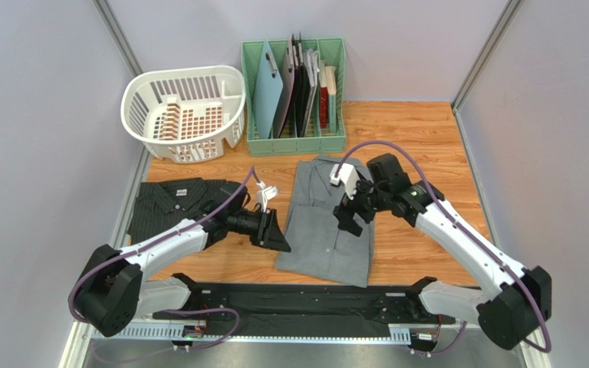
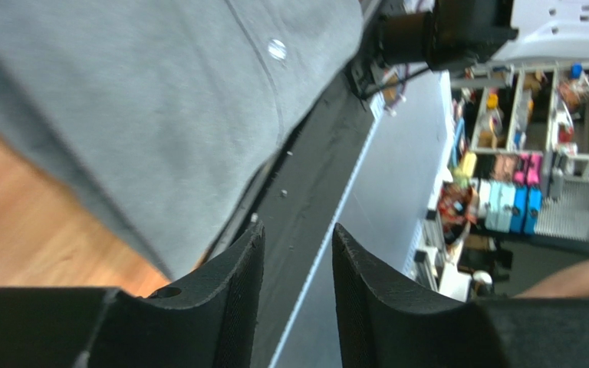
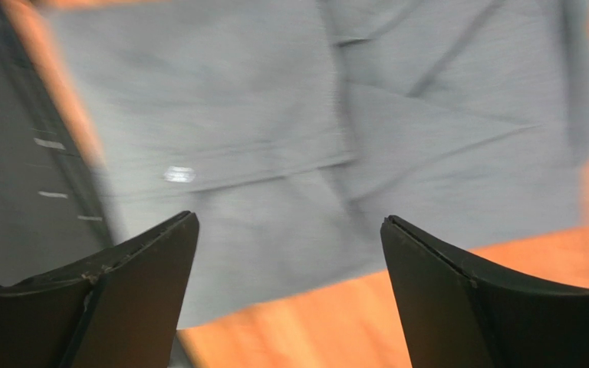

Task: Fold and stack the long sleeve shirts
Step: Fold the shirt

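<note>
— What's closest to us?
— The left gripper (image 1: 276, 231), low at the near left edge of the plain grey folded cloth shirt (image 1: 328, 238). Its fingers (image 2: 236, 276) stand a narrow way apart with nothing between them.
— And the other one?
— The right gripper (image 1: 349, 218) hangs over the middle of that grey shirt, jaws spread wide and empty.
— Where's the second shirt?
— The dark pinstriped collared shirt (image 1: 163, 201) lies folded on the wooden table (image 1: 420, 153) to the left, apart from the grey one, not stacked.
— Behind them?
— A white slotted plastic basket (image 1: 133, 100) and, beside it, a green plastic file rack (image 1: 294, 142) holding folders.
</note>
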Robot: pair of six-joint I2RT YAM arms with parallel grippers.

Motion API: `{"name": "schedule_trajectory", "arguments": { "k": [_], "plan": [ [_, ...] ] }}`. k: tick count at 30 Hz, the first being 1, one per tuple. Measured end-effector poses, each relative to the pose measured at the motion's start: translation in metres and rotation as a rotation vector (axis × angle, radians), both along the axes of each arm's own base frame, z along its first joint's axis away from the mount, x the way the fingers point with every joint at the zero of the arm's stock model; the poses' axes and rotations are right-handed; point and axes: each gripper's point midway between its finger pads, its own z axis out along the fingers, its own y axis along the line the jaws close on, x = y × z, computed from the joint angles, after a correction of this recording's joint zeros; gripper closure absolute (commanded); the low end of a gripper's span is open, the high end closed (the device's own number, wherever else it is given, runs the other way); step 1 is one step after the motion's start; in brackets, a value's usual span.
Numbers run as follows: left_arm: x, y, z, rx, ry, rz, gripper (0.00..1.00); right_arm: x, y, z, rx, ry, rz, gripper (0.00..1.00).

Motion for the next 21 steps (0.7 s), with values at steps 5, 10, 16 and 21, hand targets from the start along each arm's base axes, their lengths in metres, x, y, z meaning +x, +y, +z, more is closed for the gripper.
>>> {"name": "schedule_trajectory", "arguments": {
  "k": [5,10,16,21],
  "plan": [
    [-0.027,-0.019,-0.005,-0.01,0.05,-0.109,0.67,-0.074,0.027,0.0,0.349,0.398,-0.145,0.41],
    [-0.04,-0.033,-0.006,-0.033,0.058,-0.165,0.75,-0.133,0.031,-0.046,0.474,0.785,-0.315,0.54],
    [-0.031,-0.046,-0.031,-0.001,0.148,-0.165,0.8,-0.134,0.041,-0.063,0.483,0.967,-0.486,0.74],
    [-0.021,-0.056,-0.062,0.062,0.251,-0.145,0.84,-0.124,0.03,-0.087,0.446,0.996,-0.7,0.73]
  ]
}}
